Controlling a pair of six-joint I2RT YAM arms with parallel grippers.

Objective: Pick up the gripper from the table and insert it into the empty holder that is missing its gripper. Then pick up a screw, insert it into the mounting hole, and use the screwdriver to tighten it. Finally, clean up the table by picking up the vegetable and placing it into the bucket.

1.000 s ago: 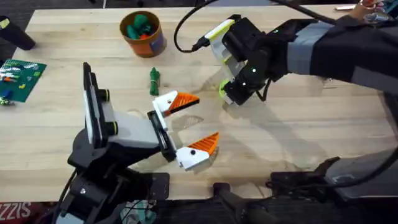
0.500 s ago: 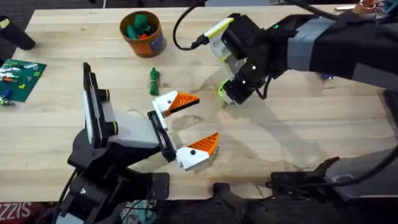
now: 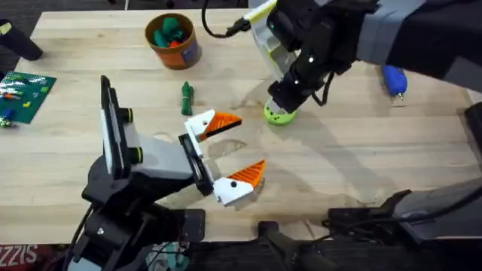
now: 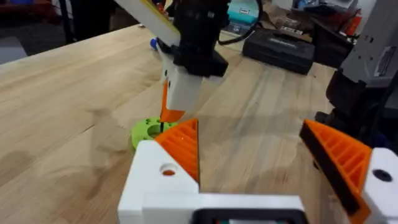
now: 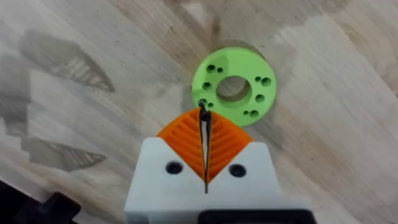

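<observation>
gripper (image 5: 235, 91) ring-shaped, right fingers (image 5: 186, 146) pressed together

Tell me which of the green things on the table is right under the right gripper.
The lime-green gripper piece, a flat ring with dark holes. The right gripper has its shut tips at the ring's edge. The dark-green vegetable lies apart, nearer the bucket.

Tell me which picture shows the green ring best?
The right wrist view: the green ring faces the camera, centre hole and small holes plain, just past the shut right claw. The left wrist view shows it at a slant; overhead, it peeks from under the arm.
</observation>
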